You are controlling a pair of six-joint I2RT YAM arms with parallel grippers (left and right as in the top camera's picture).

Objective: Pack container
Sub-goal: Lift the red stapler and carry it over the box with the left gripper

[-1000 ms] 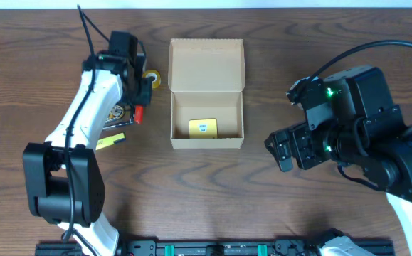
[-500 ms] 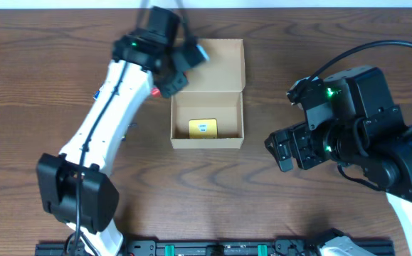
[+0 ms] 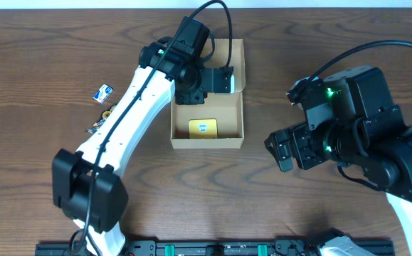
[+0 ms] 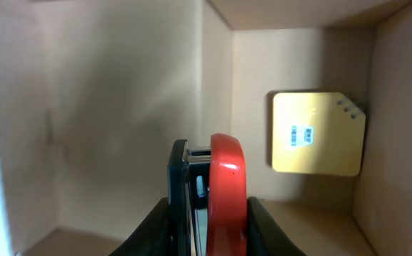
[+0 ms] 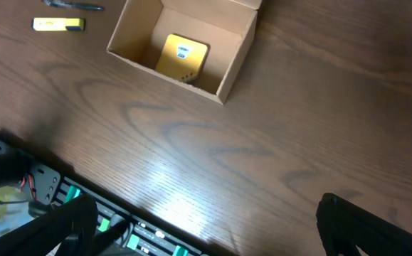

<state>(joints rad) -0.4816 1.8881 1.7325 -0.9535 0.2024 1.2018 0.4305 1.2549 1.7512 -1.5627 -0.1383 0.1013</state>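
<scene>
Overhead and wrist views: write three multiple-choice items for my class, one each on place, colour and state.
1. Where does the yellow pad lie relative to the cardboard box? A) inside it B) left of it C) on its lid
2. What colour is the item in the left claw? A) green B) red and black C) white
3. How is the right claw? A) shut on a pen B) shut on the pad C) open, empty
1 A, it rests on the box floor; 2 B, both colours show in the left wrist view; 3 C, nothing sits between its spread jaws.
</scene>
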